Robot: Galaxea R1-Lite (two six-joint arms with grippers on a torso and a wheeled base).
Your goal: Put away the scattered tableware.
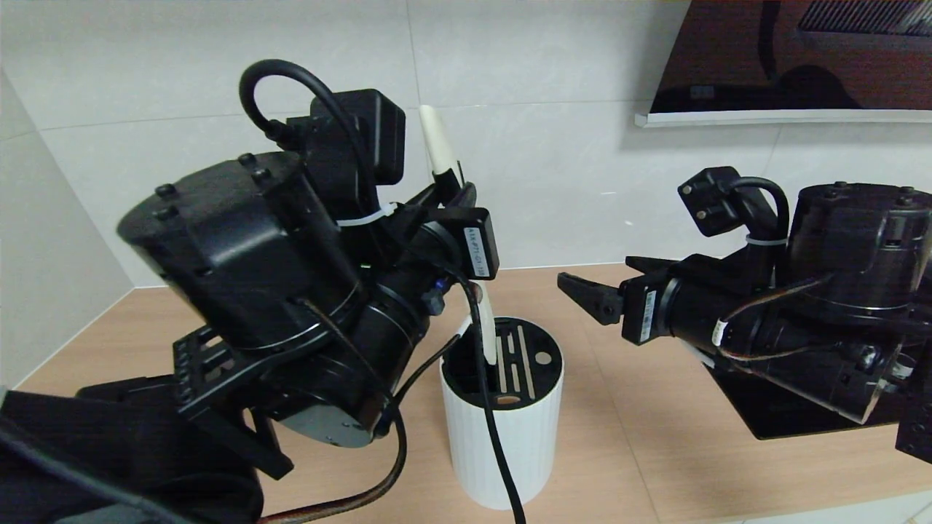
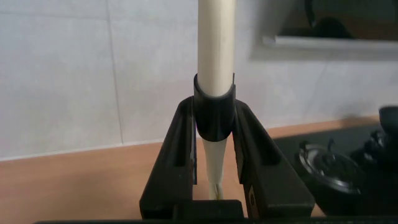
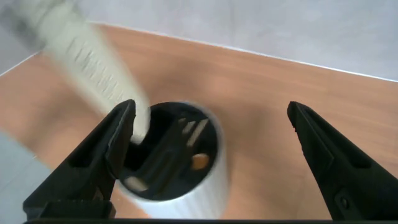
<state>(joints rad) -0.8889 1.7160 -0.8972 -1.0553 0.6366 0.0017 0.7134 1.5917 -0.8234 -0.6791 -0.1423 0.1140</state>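
Cream-handled utensil (image 1: 439,149), which we judge light, stiff and slippery, stands upright in our left claw (image 2: 216,149), clamped at its black collar, tip dipping into the white holder (image 1: 502,429) on the table (image 1: 655,451); our right claw (image 3: 211,109) gapes apart nearby.

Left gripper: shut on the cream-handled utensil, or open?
Shut on it. In its wrist view the left gripper presses its fingers against both sides of the cream-handled utensil at the black collar.
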